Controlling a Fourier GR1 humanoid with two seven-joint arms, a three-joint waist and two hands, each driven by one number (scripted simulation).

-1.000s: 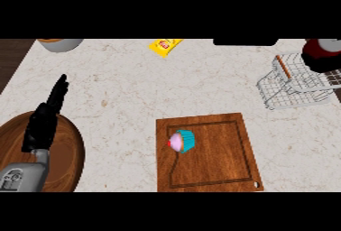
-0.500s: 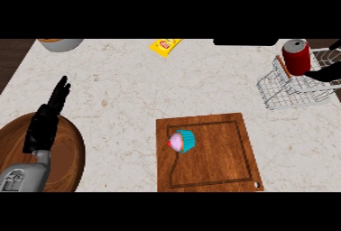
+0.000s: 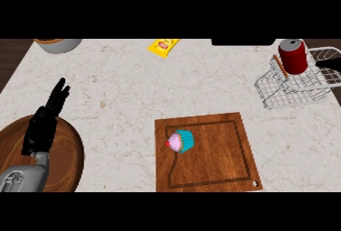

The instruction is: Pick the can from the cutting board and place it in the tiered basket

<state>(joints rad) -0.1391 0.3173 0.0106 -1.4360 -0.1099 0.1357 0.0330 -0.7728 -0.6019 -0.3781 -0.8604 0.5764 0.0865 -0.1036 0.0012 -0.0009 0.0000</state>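
With the red cylindrical can (image 3: 293,56) upright over the grey wire tiered basket (image 3: 293,90) at upper right, right hand partly seen, settle it fully inside before retreating; the black left hand (image 3: 45,122) rests open and empty at lower left.

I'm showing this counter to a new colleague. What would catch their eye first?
Probably the red can standing upright in the wire tiered basket at the far right. Next, the cupcake lying on the wooden cutting board near the middle, and the left hand resting open at the left.
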